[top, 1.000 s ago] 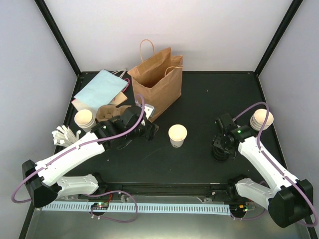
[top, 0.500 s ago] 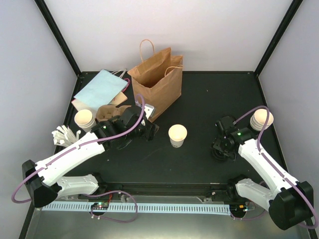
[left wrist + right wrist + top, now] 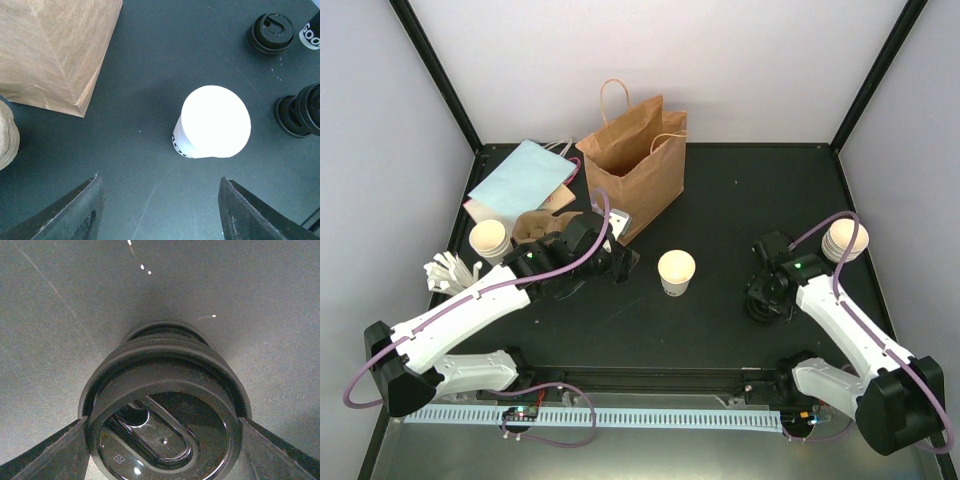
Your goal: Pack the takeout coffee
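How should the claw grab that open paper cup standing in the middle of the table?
Probably around its side wall, from the robot's left: the cup stands upright, round and unlidded, and the left claw faces it, open.

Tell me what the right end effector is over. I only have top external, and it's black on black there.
Observer: The right wrist view shows a stack of black lids directly under the right end effector. The top lid faces up, and its sip opening is visible.
Operator: Gripped?
Observer: Its jaws are open and straddle the stack, one on each side. I cannot tell whether they touch the rim.
Operator: And the left?
Observer: In the left wrist view the left end effector is open with nothing between its jaws. The unlidded cup stands upright just ahead of them.
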Tool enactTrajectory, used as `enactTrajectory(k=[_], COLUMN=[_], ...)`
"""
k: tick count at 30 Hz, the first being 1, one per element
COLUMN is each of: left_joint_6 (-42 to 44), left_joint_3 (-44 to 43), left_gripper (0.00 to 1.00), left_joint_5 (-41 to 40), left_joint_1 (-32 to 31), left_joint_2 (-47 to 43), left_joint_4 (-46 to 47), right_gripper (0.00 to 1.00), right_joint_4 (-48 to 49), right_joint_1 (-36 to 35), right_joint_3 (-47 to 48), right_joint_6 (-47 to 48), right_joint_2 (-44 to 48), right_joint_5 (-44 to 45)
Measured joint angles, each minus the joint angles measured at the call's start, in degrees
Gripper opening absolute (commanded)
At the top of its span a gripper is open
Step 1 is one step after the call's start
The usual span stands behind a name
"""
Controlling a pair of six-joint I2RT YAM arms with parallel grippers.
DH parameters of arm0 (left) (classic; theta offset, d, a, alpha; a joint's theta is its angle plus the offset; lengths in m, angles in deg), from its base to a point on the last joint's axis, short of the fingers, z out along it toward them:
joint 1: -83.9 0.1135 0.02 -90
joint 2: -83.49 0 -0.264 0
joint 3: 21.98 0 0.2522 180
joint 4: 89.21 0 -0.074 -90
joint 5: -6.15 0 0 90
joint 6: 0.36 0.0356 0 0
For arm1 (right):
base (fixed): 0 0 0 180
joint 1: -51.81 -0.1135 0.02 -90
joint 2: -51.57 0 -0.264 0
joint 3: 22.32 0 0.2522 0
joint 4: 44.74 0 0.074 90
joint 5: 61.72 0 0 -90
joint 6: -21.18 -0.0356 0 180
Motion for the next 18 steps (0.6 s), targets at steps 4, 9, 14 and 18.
enactTrajectory(k=[4, 9, 14, 18], left_joint_6=[0.02, 0.04, 0.31, 0.42], left_joint_3=[0.00, 0.00, 0.00, -0.07], left_gripper=[0.65, 0.65, 0.65, 0.65], left_joint_5=[0.04, 0.31, 0.52, 0.72], left_joint_1=[0.00, 0.17, 0.33, 0.33], left_joint_2=[0.11, 0.11, 0.13, 0.13], left_joint_4=[0.02, 0.42, 0.42, 0.17], right_gripper=[0.77, 0.78, 0.77, 0.75], right_joint_4=[-0.50, -0.81, 0.28, 1.57], right_joint_1=[1.09, 1.99, 2.16, 2.34], right_joint_3=[0.02, -0.79, -1.25, -2.27], right_joint_6=[0.39, 0.57, 0.39, 0.76], right_joint_2=[-0.26, 0.04, 1.09, 0.87], right_joint_5=[-1.77, -3.13, -2.36, -1.44])
